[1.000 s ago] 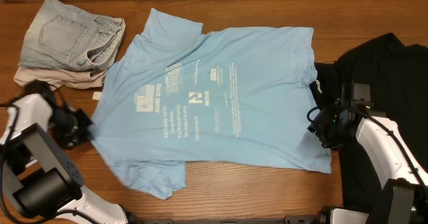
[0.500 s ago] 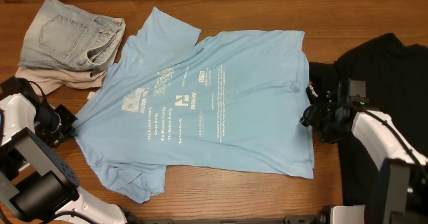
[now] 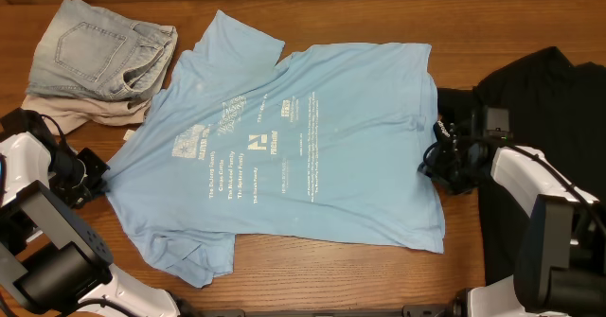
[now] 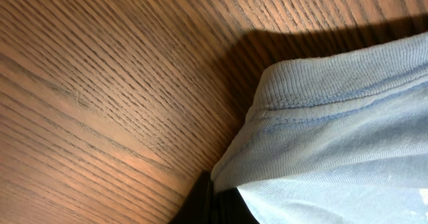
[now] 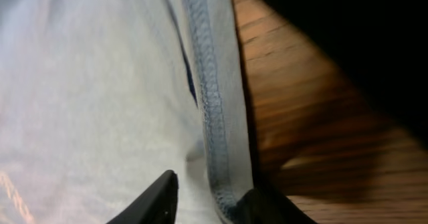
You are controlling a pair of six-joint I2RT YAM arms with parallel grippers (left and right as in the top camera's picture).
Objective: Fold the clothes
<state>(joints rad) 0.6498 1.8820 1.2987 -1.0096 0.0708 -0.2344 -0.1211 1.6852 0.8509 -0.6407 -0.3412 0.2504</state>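
Observation:
The sky-blue T-shirt (image 3: 284,147) lies spread flat on the wooden table (image 3: 331,274), white lettering up. My left gripper (image 3: 95,173) is at its left edge. In the left wrist view the gripper (image 4: 224,205) is shut on the ribbed edge of the shirt (image 4: 334,137). My right gripper (image 3: 434,156) is at the shirt's right edge. In the right wrist view its fingers (image 5: 157,197) stand apart, with the stitched hem of the shirt (image 5: 87,83) lying between them. The black T-shirt (image 3: 540,99) lies at the right and also shows in the right wrist view (image 5: 348,30).
Folded denim shorts (image 3: 95,57) lie on a beige garment (image 3: 66,111) at the back left. Bare wood shows along the table's front edge and between the two shirts.
The blue shirt slid left with both grippers and flattened out by half a second ago. Since then it lies still; my right gripper has shifted slightly left.

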